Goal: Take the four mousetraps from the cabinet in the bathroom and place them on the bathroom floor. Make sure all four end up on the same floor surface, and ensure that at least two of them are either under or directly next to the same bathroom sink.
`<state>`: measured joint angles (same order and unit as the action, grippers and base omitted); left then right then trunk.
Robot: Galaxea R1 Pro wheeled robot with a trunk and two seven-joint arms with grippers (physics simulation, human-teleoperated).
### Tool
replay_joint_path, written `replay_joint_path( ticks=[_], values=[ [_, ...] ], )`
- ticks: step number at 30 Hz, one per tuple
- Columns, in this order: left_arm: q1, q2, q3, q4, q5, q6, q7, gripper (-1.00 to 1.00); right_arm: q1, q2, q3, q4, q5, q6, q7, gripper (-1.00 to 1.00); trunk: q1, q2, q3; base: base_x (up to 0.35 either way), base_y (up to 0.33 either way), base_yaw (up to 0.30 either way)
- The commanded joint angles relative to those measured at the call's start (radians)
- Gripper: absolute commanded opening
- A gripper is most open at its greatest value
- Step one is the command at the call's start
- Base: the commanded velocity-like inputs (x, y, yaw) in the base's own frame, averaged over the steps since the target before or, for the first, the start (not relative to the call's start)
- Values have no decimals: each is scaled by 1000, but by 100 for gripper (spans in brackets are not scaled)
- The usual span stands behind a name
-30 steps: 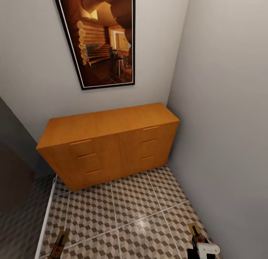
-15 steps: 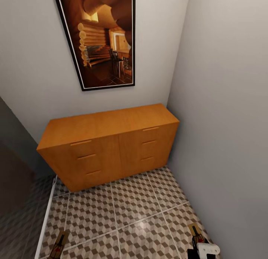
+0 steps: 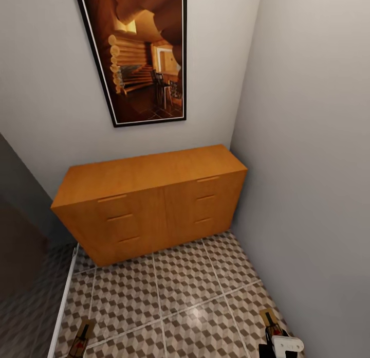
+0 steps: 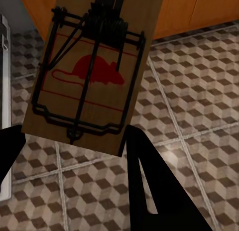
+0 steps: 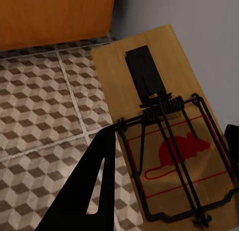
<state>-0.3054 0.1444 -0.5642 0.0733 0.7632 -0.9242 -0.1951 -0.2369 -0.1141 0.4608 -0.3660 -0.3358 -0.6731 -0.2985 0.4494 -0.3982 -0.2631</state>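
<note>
You had both sets of fingers gripping: left gripper [image 4: 74,156] held one mousetrap [image 4: 92,66], right gripper [image 5: 169,166] another mousetrap [image 5: 167,136], before the cabinet [image 3: 149,203].

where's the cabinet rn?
The cabinet stands ahead in the head view, against the back wall under the framed picture, its right end in the corner, on the cube-pattern floor.

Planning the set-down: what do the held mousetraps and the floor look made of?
Left mousetrap: seemingly matt tan wood with faint grain, a black wire spring and bar, and a printed red mouse. Right mousetrap: same look. Bathroom floor: probably glazed tile, judging by pale grout lines and a soft light reflection.
</note>
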Motion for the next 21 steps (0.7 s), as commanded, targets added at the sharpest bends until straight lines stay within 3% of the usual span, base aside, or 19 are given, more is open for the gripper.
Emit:
replay_joint_path(
  ticks=[1,21],
  values=[
    [-1,0,-5,3,8,-4,-7,-100,-1,-1,9,-1,-5,-2,-8,-100,1,-2,-1,0,0,0],
    [-1,0,-5,3,8,-4,-7,-100,-1,-1,9,0,-5,-2,-8,-100,1,-2,10,0,0,0]
  ],
)
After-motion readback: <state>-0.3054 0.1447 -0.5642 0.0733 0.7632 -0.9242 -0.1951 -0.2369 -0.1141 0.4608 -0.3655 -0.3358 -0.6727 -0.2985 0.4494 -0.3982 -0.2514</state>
